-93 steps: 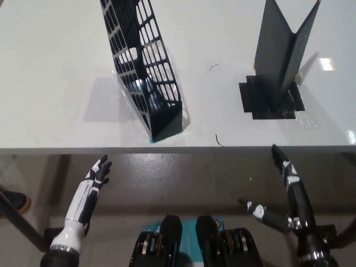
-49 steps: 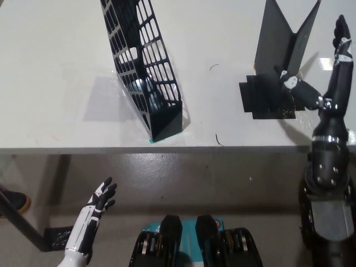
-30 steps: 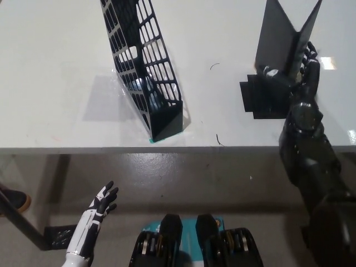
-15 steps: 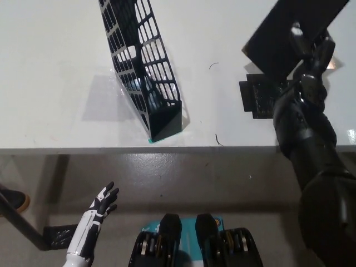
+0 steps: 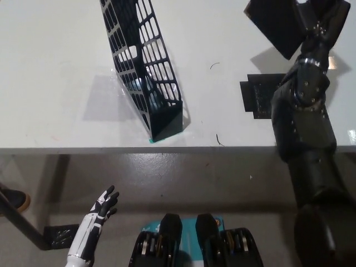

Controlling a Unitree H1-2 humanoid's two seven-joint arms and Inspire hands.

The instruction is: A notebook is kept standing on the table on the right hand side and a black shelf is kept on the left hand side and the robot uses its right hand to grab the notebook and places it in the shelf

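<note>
Left hand (image 5: 100,207) idles spread below the bench (image 5: 55,83), the black shelf (image 5: 146,72) waits mid-bench, and the right hand (image 5: 322,25) pinches the notebook (image 5: 276,22) aloft at far right, needing a leftward carry into the shelf.

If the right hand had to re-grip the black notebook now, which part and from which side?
Judging by its pose, the lower right edge of the black notebook, from the right, where the black right hand holds it: it is lifted off the white table and tilted, its left part free.
</note>
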